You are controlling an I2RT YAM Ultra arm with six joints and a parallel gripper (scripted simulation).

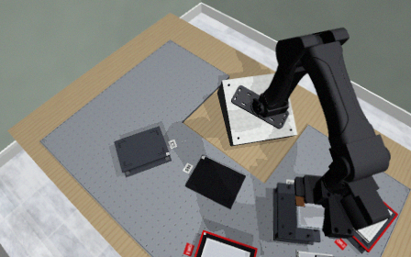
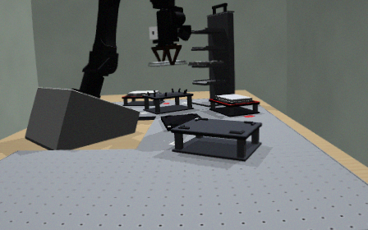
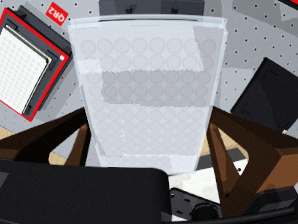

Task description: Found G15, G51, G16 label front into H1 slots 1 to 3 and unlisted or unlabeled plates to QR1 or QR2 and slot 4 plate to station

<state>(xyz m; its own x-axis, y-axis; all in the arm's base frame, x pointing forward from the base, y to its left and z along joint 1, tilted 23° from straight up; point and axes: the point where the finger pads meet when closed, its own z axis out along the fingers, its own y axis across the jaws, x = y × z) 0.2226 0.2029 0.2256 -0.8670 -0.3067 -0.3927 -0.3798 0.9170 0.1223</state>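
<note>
walls (image 2: pixel 320 62): plain grey-green | floor (image 1: pixel 27 216): pale grey | light: soft, even

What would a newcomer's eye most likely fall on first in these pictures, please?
Probably the black arm reaching over the deck, its claw gripping a pale, translucent plate in mid-air beside the tall black plate hotel. Next, the red-edged quarantine nests near the hotel stand out, each bearing a white plate.

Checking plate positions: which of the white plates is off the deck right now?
The plate gripped in the gripper, level with the hotel's shelves; the other plates sit in red-edged nests.
</note>
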